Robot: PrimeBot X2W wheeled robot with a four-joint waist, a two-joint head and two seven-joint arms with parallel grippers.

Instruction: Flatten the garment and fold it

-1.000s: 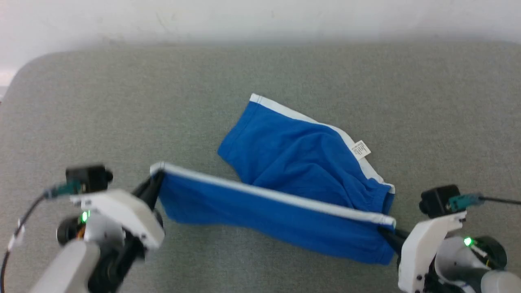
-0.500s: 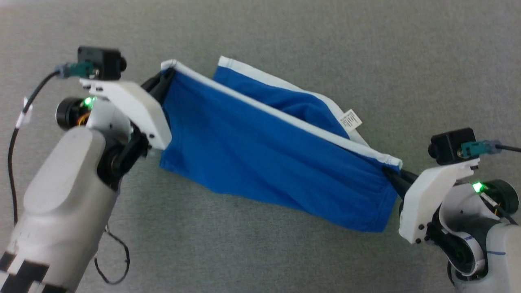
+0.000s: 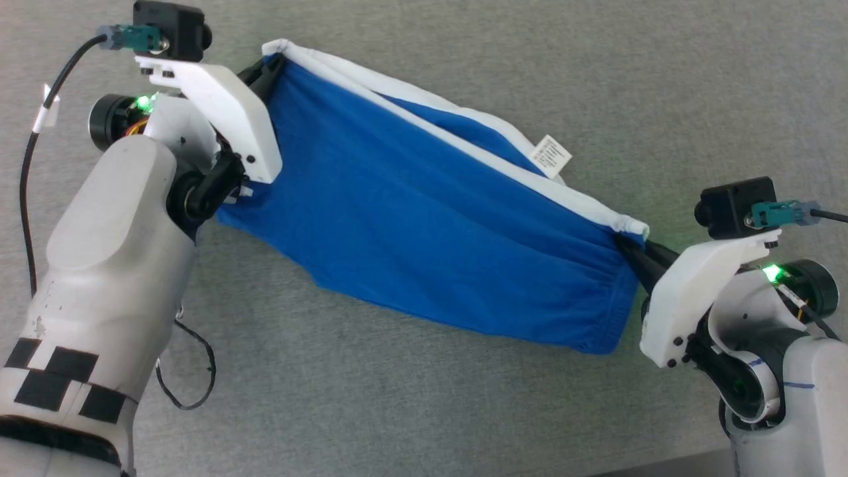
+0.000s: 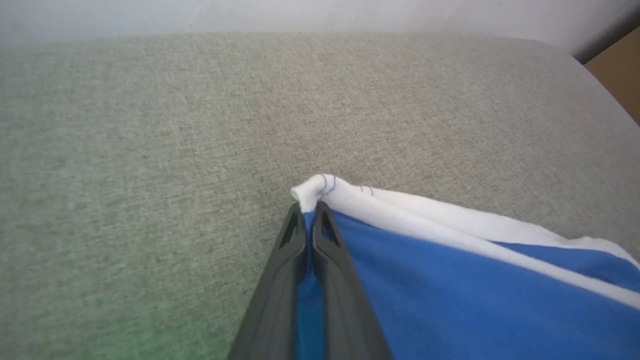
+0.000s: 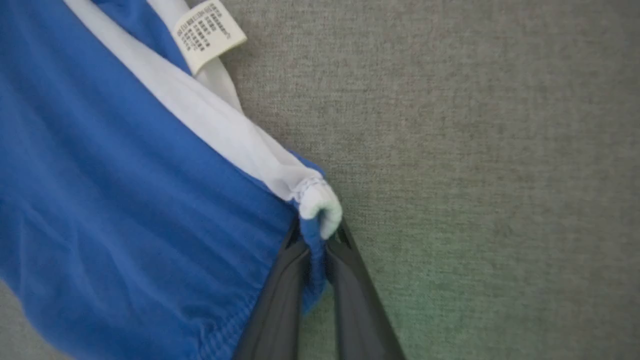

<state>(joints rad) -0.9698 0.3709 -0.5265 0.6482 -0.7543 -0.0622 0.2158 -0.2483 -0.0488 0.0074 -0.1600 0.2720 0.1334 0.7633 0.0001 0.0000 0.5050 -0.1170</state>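
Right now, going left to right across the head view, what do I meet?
The left claw shut on one corner → garment → white tag → right claw shut on the other corner.

From above, the grey surface [image 3: 464, 411] is looked down on steeply by the head camera, with the blue shorts [image 3: 424, 225] taken in end to end. The left wrist camera is held low and close at one end of them, faced across the surface to a pale wall [image 4: 250, 15]. The right wrist camera is aimed almost straight down, close; the white tag [image 5: 209, 32] is shared with the head view.
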